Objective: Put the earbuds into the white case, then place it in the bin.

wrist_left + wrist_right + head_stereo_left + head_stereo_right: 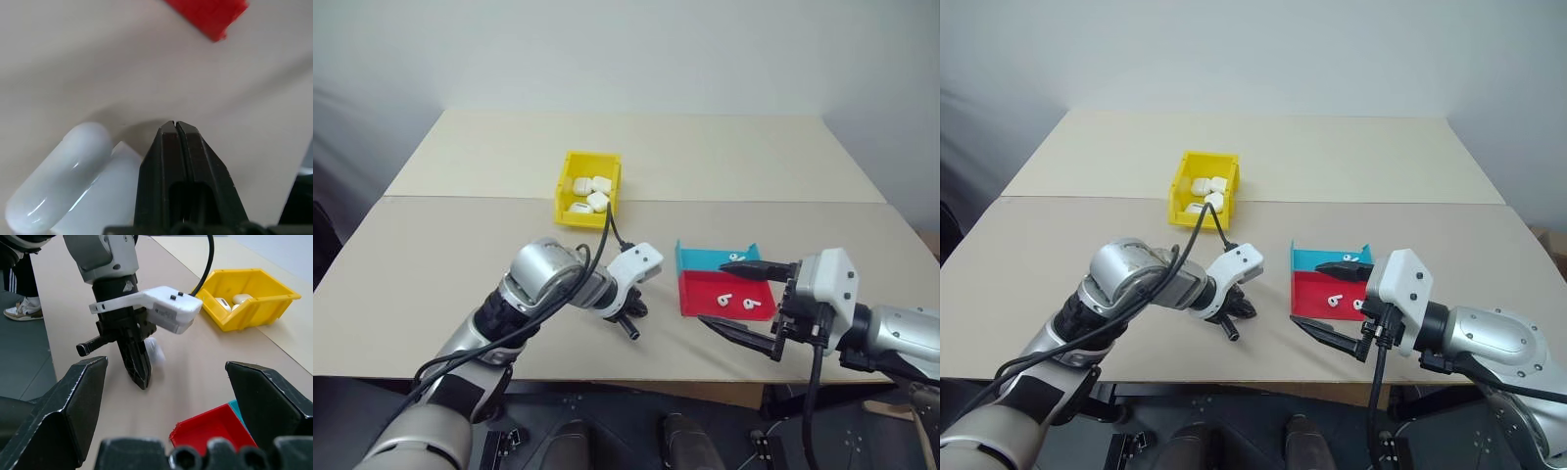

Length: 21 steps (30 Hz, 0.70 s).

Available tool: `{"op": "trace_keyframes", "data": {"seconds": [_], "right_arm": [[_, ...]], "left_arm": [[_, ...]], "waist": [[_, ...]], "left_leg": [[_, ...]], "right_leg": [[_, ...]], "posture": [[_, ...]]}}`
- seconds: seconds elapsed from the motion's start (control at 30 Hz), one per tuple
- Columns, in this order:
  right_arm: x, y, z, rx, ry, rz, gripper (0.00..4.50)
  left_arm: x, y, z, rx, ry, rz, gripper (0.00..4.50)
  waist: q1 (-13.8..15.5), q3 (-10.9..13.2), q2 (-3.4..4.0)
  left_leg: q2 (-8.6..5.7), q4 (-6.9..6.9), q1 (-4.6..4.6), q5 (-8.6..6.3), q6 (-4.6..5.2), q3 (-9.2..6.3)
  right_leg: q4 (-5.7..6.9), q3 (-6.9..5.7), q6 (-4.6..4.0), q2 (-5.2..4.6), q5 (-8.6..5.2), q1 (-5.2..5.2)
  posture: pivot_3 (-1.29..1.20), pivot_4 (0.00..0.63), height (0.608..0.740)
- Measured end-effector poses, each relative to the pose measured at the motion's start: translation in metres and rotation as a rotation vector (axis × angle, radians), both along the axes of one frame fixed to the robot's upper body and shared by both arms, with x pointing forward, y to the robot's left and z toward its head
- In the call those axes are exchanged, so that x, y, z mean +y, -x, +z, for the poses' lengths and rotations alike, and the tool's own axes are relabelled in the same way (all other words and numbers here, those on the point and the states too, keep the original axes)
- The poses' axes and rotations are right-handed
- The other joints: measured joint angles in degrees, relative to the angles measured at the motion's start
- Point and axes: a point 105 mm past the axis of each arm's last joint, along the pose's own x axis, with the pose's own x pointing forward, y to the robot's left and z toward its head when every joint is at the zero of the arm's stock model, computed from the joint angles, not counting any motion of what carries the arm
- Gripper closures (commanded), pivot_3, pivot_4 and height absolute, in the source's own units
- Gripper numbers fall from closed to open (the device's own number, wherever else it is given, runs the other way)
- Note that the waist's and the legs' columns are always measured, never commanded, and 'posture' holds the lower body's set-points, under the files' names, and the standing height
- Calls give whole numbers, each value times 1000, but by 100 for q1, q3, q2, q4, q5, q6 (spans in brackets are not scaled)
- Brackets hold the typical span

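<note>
White case (73,183), a small glossy rounded-rectangle shell of hard plastic with its hinged lid swung open, lies on the beige table (460,255) just beside the left gripper's (175,128) black fingers, off to one flank of them and not between them. Those fingers are pressed together tip to tip with nothing in them, pointing steeply down at the table.

Judging by its look, the case is light, stiff and slippery. The rounded lid would likely squirt out of a pinch, so the flat broad faces of the body are the safer place to take hold. The open hinge is probably the weak point, so it should not be levered.

Beyond the fingertips, a corner of the shallow red plastic tray (700,294) shows. Two tiny glossy white earbuds (736,301) with short stems lie in it, and they look light and easy to flick away. The shallow blue plastic tray (690,257) sits against the red tray's far side.

The right gripper (739,299) hovers over the red tray, its fingers spread wide and empty, the earbuds below the gap between them.

Further off stands the small bright yellow plastic bin (563,186) with upright walls, already holding several white cases (589,193).
</note>
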Motion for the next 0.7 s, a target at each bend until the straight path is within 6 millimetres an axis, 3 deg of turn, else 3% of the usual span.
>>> {"op": "trace_keyframes", "data": {"seconds": [0.43, 0.7], "right_arm": [[1, 1, 1, 0, -3, 10, 0], [4, 5, 0, 7, -7, 30, 0]], "left_arm": [[61, -15, 5, -91, -64, 109, 4468], [91, 6, 15, -272, 108, -38, 4468]], "waist": [[-20, 0, 1], [6, 0, 0]], "left_leg": [[5, -2, 5, 0, 0, 0], [8, -2, -2, 0, 0, 15]], "right_leg": [[4, 2, 3, 4, -2, -2], [-1, 4, -13, -4, 5, -11]], "posture": [[0, 150, 740], [0, 150, 740]]}}
